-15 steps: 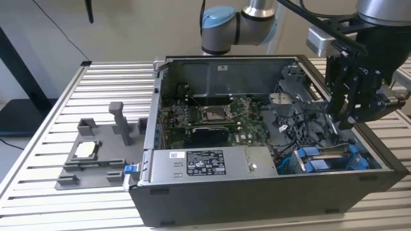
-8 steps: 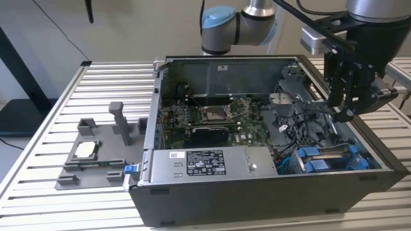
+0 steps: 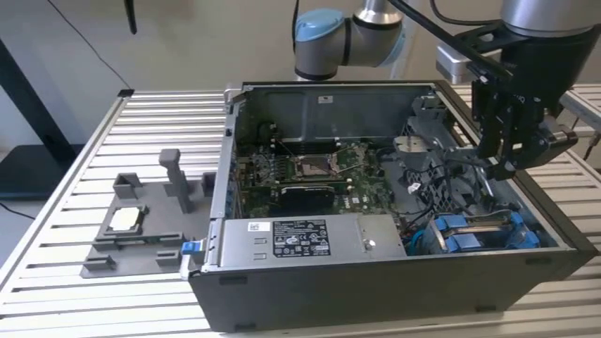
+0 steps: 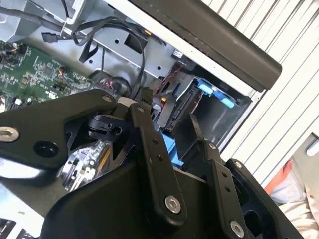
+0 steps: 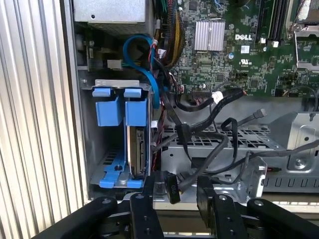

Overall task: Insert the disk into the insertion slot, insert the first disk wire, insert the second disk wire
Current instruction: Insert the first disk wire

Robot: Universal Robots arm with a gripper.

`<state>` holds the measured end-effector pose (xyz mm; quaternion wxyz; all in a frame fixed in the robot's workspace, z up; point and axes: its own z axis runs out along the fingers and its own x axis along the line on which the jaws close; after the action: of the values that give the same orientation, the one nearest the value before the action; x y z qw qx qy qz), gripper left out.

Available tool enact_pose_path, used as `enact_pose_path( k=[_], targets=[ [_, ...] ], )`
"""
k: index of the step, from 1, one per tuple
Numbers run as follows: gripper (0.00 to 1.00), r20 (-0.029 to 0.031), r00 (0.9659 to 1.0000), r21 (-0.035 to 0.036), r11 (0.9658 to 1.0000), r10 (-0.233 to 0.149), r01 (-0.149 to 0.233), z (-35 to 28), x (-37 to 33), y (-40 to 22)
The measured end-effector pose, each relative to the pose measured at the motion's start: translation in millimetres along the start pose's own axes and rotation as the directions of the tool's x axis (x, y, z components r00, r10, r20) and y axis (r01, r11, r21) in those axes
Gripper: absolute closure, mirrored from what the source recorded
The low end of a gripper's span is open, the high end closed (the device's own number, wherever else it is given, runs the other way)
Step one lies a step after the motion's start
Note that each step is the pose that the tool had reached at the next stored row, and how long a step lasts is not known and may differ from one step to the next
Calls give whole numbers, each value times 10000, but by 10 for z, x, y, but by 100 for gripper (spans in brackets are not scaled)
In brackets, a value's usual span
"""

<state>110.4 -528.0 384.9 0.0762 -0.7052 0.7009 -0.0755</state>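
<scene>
On the desk (image 3: pixel 56 211), the open case (image 3: pixel 376 296) has the slot (image 5: pixel 107 164) at its near corner, on the exterior view's right, and I see the disk (image 5: pixel 135 149) already seated there. My claw (image 5: pixel 177 183) hangs open around a black plug (image 5: pixel 168 186), not clamping it. Closing off-centre could skew the plug, and I judge the loose wires (image 5: pixel 182 137) close by could snag a finger.

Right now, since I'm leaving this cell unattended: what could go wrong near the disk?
The open gripper hangs among loose black cables; a move could snag one. The black connector between its fingers is not clamped, so it might slip away. The disk stands in the insertion slot close by; a sideways bump could strike its blue carrier.
</scene>
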Motion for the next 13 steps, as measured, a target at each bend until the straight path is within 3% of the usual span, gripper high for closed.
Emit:
enact_pose_path(
  k=[13],
  targets=[
    [53,-24,10000,7,10000,-4,4,1,41,6]
  ],
)
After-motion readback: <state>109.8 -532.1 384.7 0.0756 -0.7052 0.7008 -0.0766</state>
